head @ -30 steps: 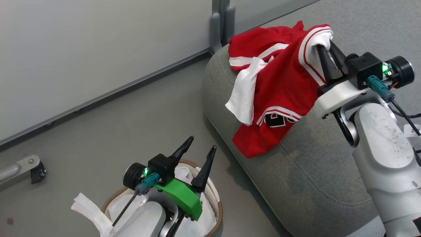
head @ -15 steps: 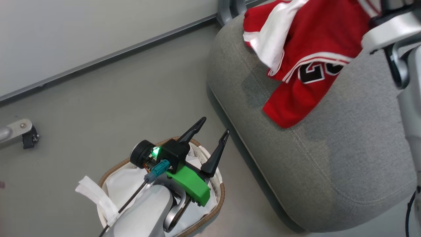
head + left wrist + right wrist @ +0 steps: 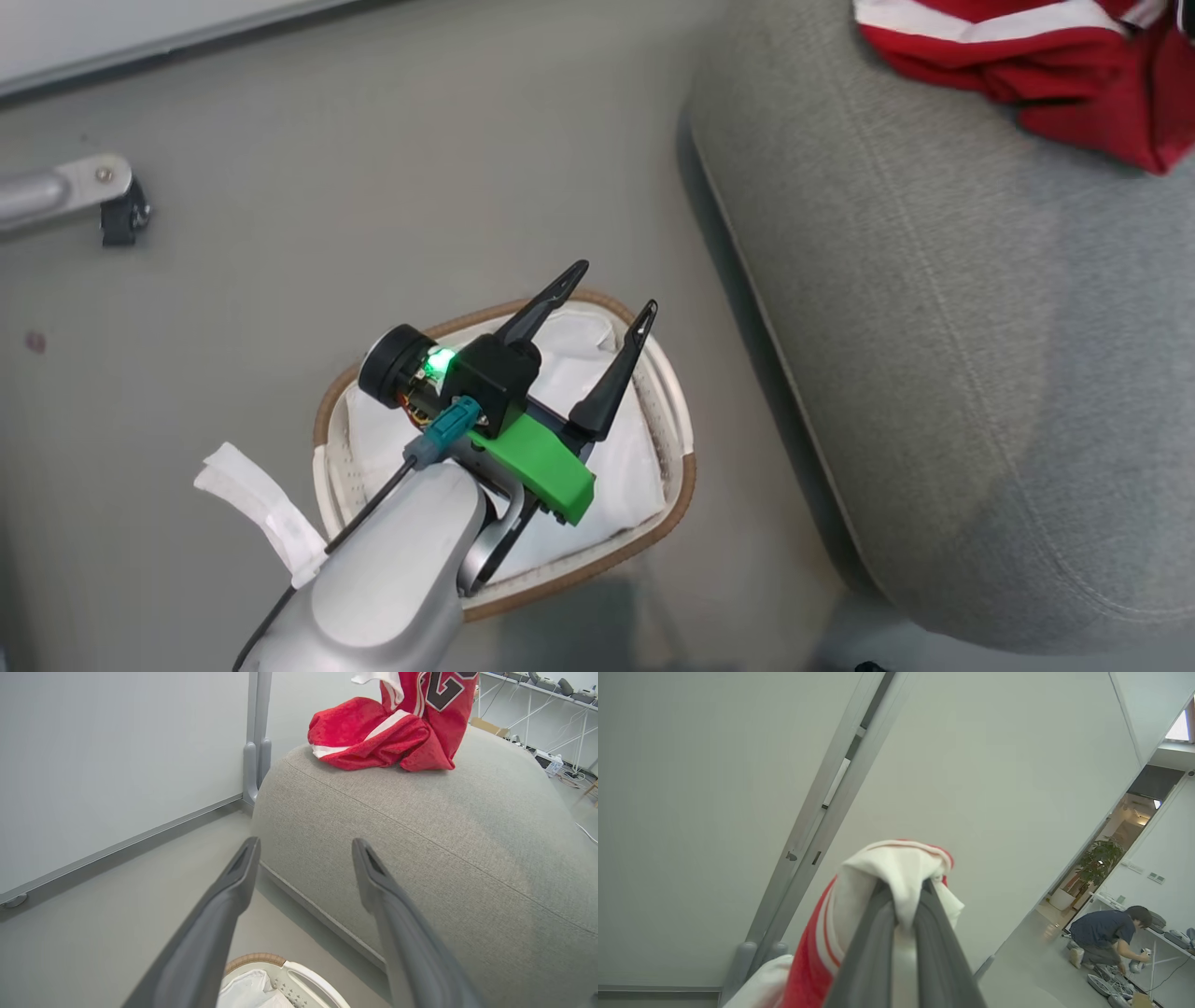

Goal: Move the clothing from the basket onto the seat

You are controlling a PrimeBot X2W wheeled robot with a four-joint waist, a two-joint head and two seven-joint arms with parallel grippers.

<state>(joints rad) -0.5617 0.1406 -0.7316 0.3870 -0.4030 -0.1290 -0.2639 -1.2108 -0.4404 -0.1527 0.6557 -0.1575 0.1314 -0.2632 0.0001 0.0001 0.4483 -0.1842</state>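
1. While the right gripper (image 3: 904, 887) is pinching the white-sleeved jersey (image 3: 446, 704) tight, its lower end is resting on the seat (image 3: 934, 327) beside the other red garment (image 3: 369, 742).
2. Should be lowering before letting go, so it's landing flat, not sliding off the rounded edge.
3. The left gripper (image 3: 616, 286) is hovering wide open, empty, over the basket (image 3: 681, 485); liner (image 3: 569, 373) showing.

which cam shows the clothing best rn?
Left wrist view: the clothing sits as a red heap on the sofa, one piece running up out of frame. Head view catches a red, white-striped edge at top right. Right wrist view shows white-and-red fabric pinched in the right gripper.
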